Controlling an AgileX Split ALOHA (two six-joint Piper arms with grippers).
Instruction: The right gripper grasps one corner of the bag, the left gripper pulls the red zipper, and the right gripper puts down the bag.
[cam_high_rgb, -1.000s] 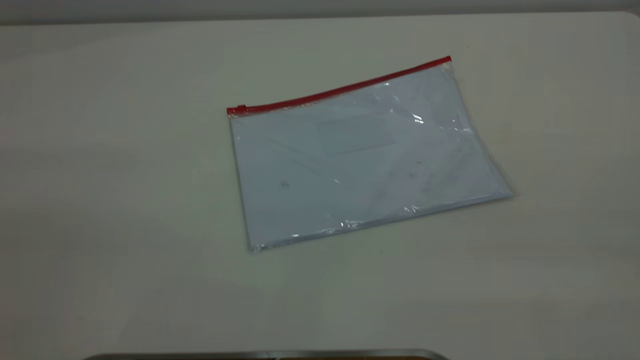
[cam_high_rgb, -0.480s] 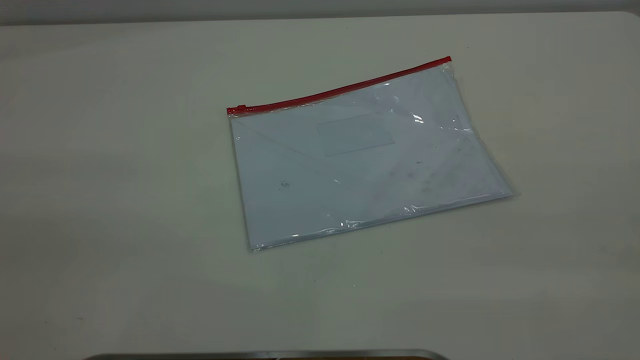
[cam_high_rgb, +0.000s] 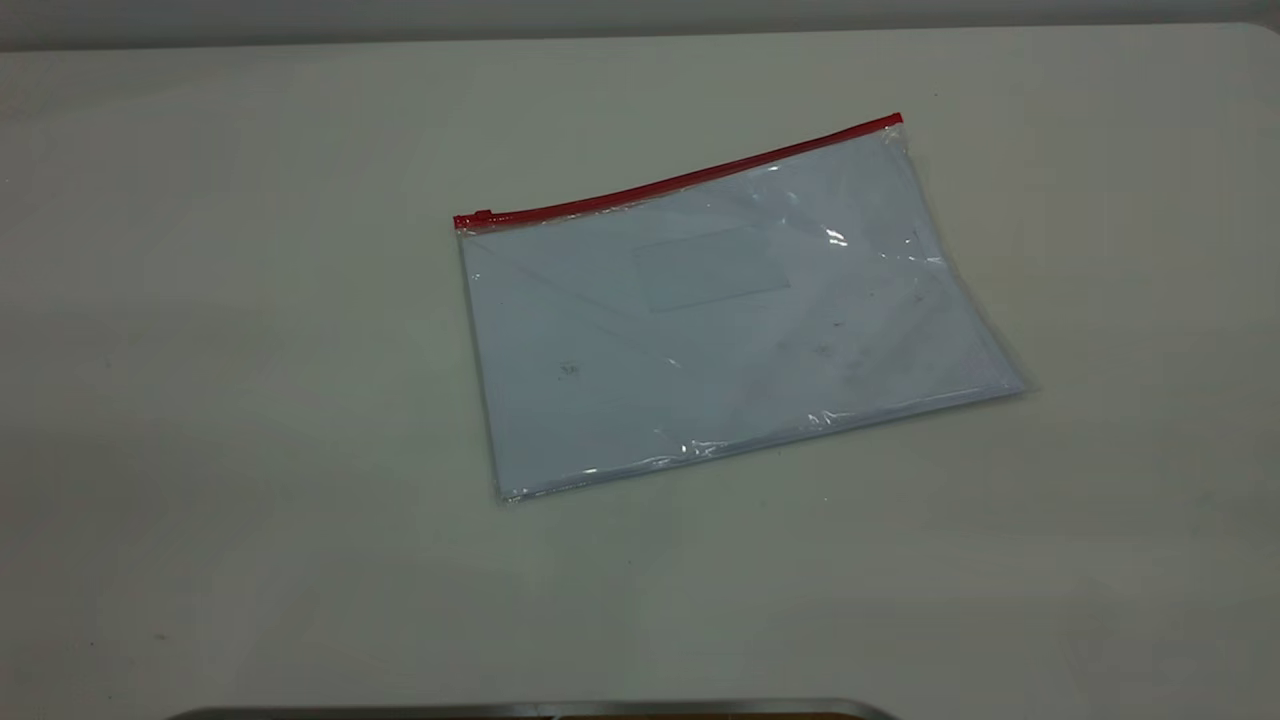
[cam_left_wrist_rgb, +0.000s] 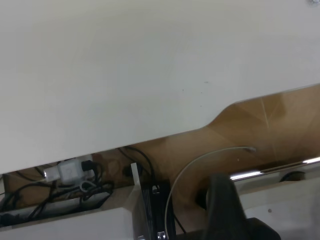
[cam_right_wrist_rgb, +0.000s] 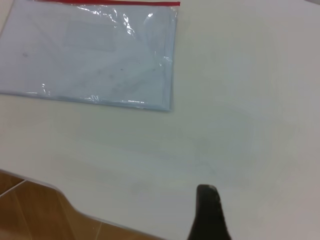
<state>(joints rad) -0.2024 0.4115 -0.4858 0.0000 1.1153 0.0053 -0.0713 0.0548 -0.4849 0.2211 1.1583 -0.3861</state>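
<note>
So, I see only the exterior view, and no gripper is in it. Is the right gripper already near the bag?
Observer: No. Its wrist view shows the right gripper over bare table, apart from the bag.
Operator: And the left one?
Observer: The left gripper is farther off. Its wrist view shows the table's edge, a power strip with cables below it, and no bag.
</note>
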